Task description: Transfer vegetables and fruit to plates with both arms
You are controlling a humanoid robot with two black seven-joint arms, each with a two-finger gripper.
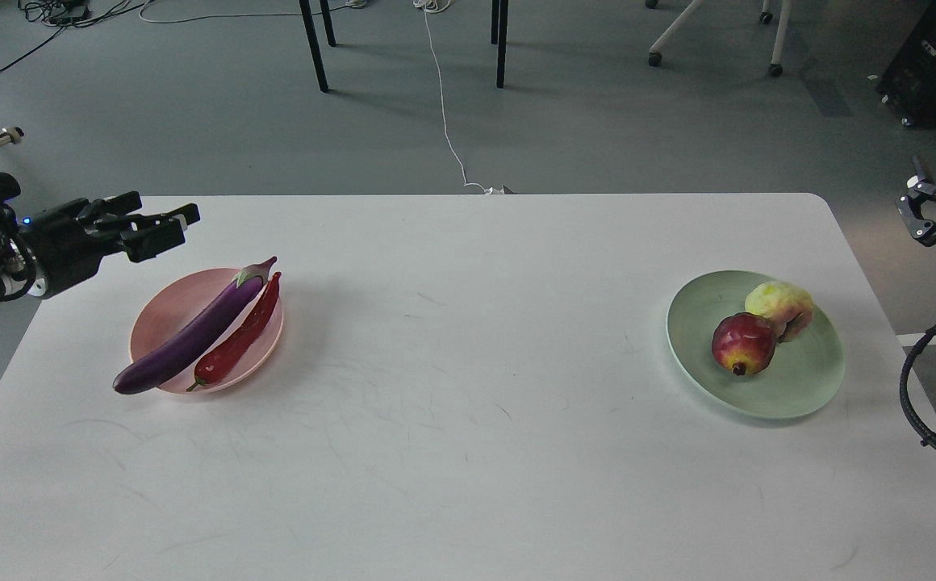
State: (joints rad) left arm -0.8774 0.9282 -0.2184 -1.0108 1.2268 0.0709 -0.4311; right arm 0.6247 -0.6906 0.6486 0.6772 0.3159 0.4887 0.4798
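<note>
White table [468, 452], both tools [163, 229] raised.

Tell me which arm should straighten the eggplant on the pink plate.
Left. The left gripper hangs just beyond the pink plate, near the eggplant overhanging its rim. The right gripper is off the table's right edge.

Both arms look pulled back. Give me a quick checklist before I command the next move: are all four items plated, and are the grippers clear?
1. Eggplant on pink plate: ok, though both ends overhang the rim.
2. Chili pepper on the same plate, beside the eggplant: ok.
3. Pomegranate on green plate: ok.
4. Peach on green plate, touching the pomegranate: ok.
5. Left gripper empty and clear of the plate: ok.
6. Right gripper empty: ok, at the frame edge.
</note>
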